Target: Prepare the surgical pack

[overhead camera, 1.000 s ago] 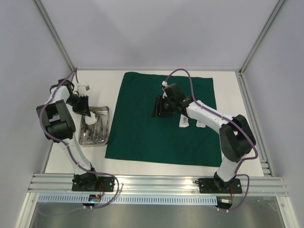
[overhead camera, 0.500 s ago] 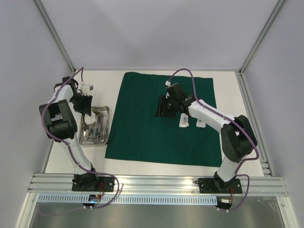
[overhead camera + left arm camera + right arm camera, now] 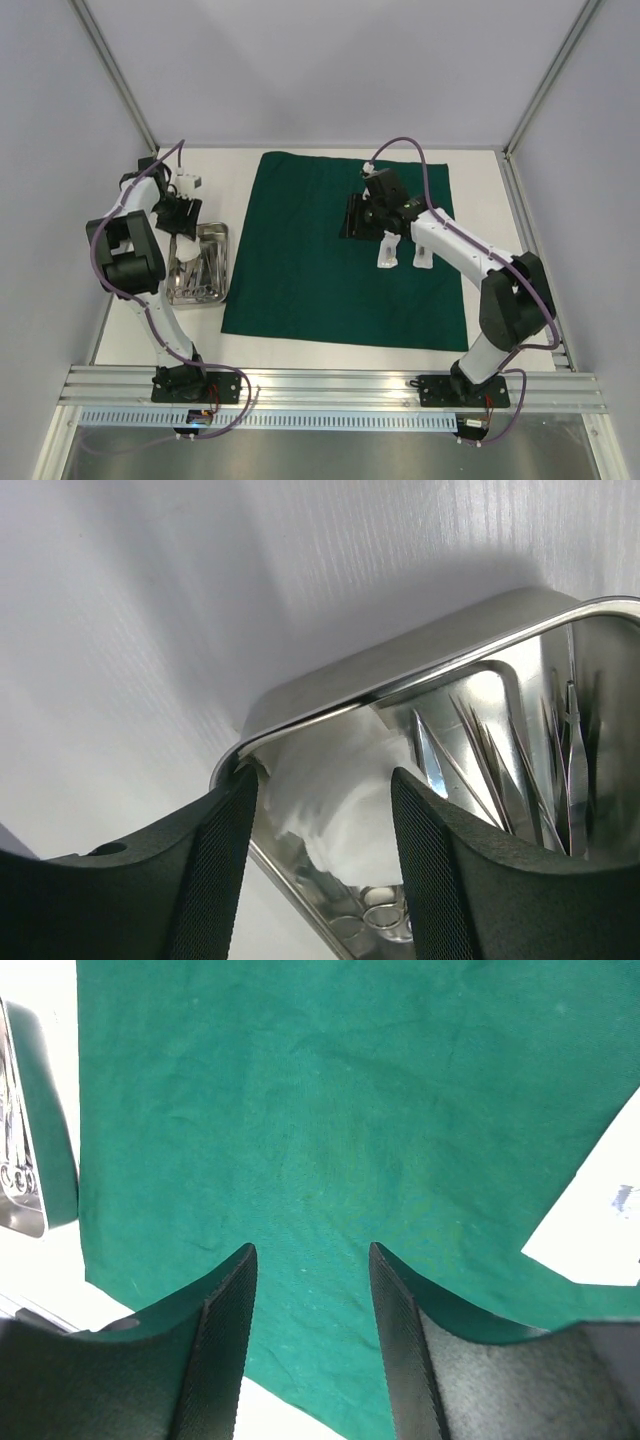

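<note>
The dark green drape (image 3: 320, 285) lies flat mid-table. The steel tray (image 3: 222, 262) stands left of it and holds slim scissors and forceps (image 3: 500, 770). My left gripper (image 3: 178, 222) is over the tray's far end. In the left wrist view its fingers (image 3: 325, 780) are open around a bunched white gauze pad (image 3: 335, 815) just above the tray's corner (image 3: 400, 675). My right gripper (image 3: 358, 218) hovers open and empty over the drape (image 3: 330, 1110), also seen from its wrist (image 3: 312, 1260). Two white gauze packets (image 3: 388, 250) lie on the drape beside it.
One white packet (image 3: 600, 1220) shows at the right of the right wrist view, the tray's end (image 3: 20, 1160) at its left. White walls and metal frame posts close in the table on three sides. A metal rail runs along the near edge.
My left gripper has moved a little back toward the tray's far end. My right gripper has shifted right and slightly back over the drape.
</note>
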You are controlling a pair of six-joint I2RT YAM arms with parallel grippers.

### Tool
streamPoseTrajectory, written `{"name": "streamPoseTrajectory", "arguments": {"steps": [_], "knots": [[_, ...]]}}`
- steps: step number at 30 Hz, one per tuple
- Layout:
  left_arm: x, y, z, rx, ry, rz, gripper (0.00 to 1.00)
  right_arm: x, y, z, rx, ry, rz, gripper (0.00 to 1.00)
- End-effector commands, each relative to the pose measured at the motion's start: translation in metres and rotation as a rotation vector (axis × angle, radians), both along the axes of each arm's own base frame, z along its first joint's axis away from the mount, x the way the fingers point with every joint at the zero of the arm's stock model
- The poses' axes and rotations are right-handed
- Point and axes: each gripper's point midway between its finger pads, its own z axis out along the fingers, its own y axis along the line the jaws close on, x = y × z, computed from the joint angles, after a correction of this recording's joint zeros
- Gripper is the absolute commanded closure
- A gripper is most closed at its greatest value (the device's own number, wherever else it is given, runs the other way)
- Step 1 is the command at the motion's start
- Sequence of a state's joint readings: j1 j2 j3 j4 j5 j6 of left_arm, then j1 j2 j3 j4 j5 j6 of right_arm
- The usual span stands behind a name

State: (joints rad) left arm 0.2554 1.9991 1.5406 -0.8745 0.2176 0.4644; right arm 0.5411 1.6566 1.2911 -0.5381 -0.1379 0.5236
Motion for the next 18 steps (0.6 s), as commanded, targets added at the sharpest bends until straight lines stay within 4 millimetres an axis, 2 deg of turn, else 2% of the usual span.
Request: {"name": "streamPoseTrajectory", "arguments": {"steps": [1, 4, 6, 14, 18], "knots": [[0.013, 0.008, 0.042, 0.060, -0.119, -0.024, 0.35, 0.004, -0.009, 0.020, -0.006, -0.059, -0.008, 0.48], [0.011, 0.009, 0.053, 0.070, -0.136, -0.022, 0.34, 0.006, -0.023, 0.020, -0.031, -0.059, -0.043, 0.46], [0.011, 0.007, 0.059, 0.065, -0.148, -0.024, 0.32, 0.009, -0.039, 0.019, -0.056, -0.055, -0.084, 0.44], [0.005, 0.001, 0.070, 0.037, -0.151, -0.005, 0.33, 0.020, -0.099, -0.018, -0.132, 0.043, -0.214, 0.45], [-0.007, -0.008, 0.079, 0.004, -0.158, 0.012, 0.33, 0.024, -0.113, -0.039, -0.180, 0.082, -0.234, 0.45]]}}
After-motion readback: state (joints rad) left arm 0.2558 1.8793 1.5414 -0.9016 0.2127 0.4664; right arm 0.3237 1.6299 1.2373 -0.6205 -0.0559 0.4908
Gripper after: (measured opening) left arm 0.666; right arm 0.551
